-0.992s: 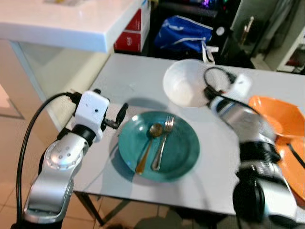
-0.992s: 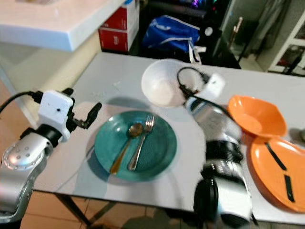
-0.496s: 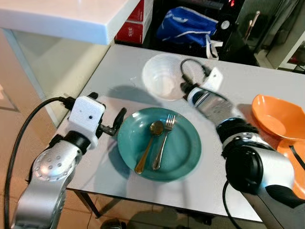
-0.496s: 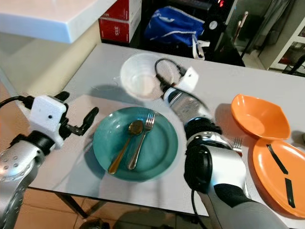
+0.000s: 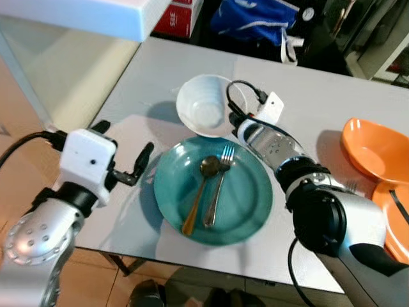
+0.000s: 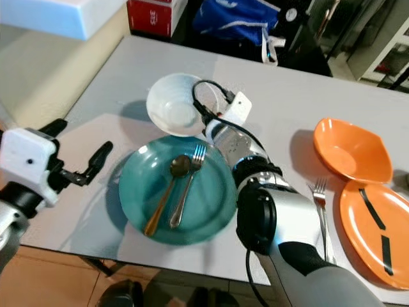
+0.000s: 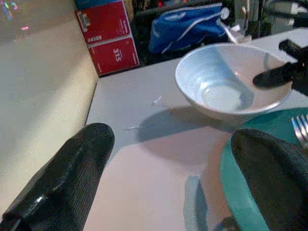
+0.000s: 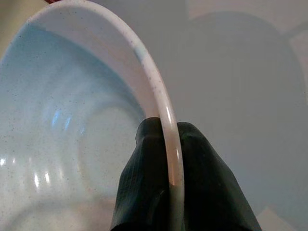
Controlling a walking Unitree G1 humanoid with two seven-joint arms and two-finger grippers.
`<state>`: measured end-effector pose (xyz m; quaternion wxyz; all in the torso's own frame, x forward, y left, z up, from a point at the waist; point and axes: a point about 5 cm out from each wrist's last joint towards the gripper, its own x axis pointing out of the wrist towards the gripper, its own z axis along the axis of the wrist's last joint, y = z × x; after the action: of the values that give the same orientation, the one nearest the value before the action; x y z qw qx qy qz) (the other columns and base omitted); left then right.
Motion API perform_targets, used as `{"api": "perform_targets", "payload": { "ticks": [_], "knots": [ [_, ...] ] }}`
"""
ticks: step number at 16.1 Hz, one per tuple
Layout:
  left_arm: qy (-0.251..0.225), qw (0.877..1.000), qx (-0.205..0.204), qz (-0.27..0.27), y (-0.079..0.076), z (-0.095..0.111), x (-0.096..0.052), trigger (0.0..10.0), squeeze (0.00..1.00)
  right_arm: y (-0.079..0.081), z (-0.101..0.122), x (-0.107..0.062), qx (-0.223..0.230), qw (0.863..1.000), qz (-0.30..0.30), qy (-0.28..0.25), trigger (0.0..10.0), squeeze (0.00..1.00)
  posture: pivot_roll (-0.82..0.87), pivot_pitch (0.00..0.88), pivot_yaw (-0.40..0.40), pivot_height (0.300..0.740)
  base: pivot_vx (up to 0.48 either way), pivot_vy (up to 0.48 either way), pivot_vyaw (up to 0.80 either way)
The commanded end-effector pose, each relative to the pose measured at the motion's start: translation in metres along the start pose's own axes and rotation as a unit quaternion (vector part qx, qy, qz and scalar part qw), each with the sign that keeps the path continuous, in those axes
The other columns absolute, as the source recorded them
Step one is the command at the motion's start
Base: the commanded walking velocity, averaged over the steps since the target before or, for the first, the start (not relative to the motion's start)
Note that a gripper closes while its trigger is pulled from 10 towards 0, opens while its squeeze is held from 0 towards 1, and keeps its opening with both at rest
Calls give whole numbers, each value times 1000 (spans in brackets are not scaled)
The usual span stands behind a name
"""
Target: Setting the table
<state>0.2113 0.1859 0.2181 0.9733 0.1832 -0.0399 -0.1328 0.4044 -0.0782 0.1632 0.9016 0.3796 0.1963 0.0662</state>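
Note:
A white bowl [image 5: 201, 112] is at the far rim of a teal plate [image 5: 252, 201], on the grey table [image 5: 160, 77]. My right gripper [image 5: 231, 119] is shut on the bowl's right rim. In the right wrist view its black fingers [image 8: 144, 183] pinch the rim [image 8: 163, 103] from both sides. A bronze spoon [image 5: 199, 192] and a silver fork [image 5: 217, 185] lie side by side on the teal plate. My left gripper [image 5: 123, 143] is open just left of the plate, holding nothing; its two fingertips [image 7: 72, 178] frame bare table.
An orange bowl [image 5: 377, 147] and an orange plate [image 5: 399, 214] sit at the table's right end, with a second fork [image 6: 321, 204] beside them. A white counter [image 5: 96, 11] overhangs at the left. Behind the table are a blue bag [image 5: 259, 16] and red boxes [image 7: 108, 36].
The camera has shifted. My right gripper has carried the white bowl to the left, from right of the plate's centre to its far rim. The left gripper stays open beside the plate.

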Motion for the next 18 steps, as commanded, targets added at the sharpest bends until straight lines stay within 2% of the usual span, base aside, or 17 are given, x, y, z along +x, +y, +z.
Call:
{"api": "perform_targets", "payload": {
  "ticks": [1, 6, 11, 12, 13, 14, 18],
  "knots": [
    [-2, 1000, 0, -6, -1, 3, -4, 10000, 0, 8, 12, 0, 18, 999, 15, -25, 10000, 0, 284, 194, -134, 740, 0, 0, 0],
    [1, 1000, 1, -20, -1, 7, -6, 10000, 0, 18, 10, 1, 20, 999, 14, -21, 10000, 0, 293, 198, -121, 740, 0, 0, 0],
    [-4, 998, -10, -57, -12, 11, -7, 10000, 0, 30, 9, 2, 5, 1000, 23, -15, 10000, 0, 294, 200, -125, 740, 0, 0, 0],
    [-3, 998, -11, -57, -13, 11, -7, 10000, 0, 30, 10, 1, 6, 1000, 24, -15, 10000, 282, 291, 199, -125, 740, 0, 0, 0],
    [-3, 998, -12, -58, -13, 11, -7, 10000, 0, 30, 10, 1, 6, 1000, 24, -15, 10000, 706, 291, 199, -125, 740, 0, 0, 0],
    [-3, 998, -12, -57, -12, 11, -6, 10000, 0, 30, 11, 1, 7, 1000, 23, -16, 10000, 969, 291, 197, -126, 740, 0, 0, 0],
    [-1, 998, -11, -55, -11, 11, -5, 10000, 0, 30, 13, 1, 9, 1000, 21, -19, 10000, 965, 289, 193, -129, 740, 0, 0, 0]
  ]
}}
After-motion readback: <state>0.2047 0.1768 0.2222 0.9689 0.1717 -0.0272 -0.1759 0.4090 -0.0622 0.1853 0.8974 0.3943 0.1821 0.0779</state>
